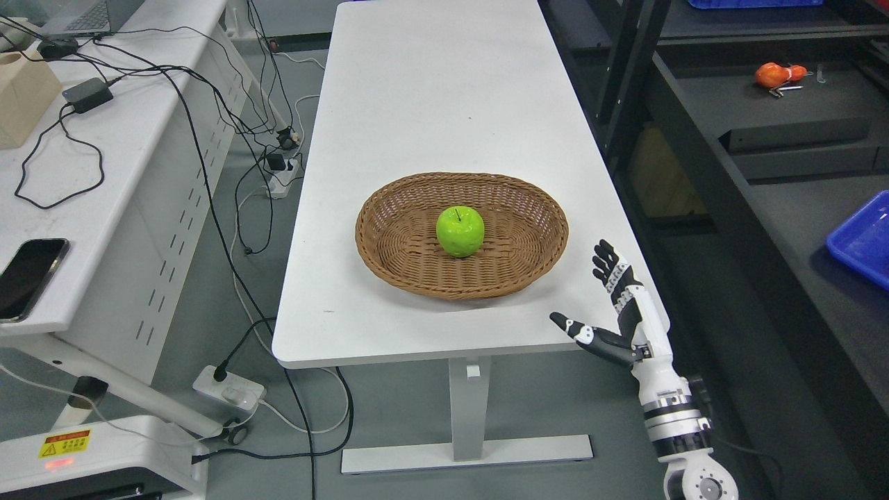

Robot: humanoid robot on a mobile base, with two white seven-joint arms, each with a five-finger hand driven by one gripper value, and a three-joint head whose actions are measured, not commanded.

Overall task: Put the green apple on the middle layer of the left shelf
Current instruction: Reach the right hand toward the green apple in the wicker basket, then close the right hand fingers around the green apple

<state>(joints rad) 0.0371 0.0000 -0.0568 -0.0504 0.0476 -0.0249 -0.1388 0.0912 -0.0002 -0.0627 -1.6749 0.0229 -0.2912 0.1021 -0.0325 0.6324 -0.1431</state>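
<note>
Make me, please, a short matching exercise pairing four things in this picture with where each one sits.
Things:
1. green apple
2. right hand
3. smartphone
4. blue tray

Places:
A. on the dark shelf at the right edge
B. inside the wicker basket
C. on the side desk at the far left
D. open, by the white table's near right corner

Pairs: 1-B, 2-D, 3-C, 4-A

One green apple (460, 231) is sitting in one wicker basket (389, 239) on one white table (430, 90) — one robot hand (621, 312) is showing, one phone (28, 276), one blue tray (865, 239).
</note>
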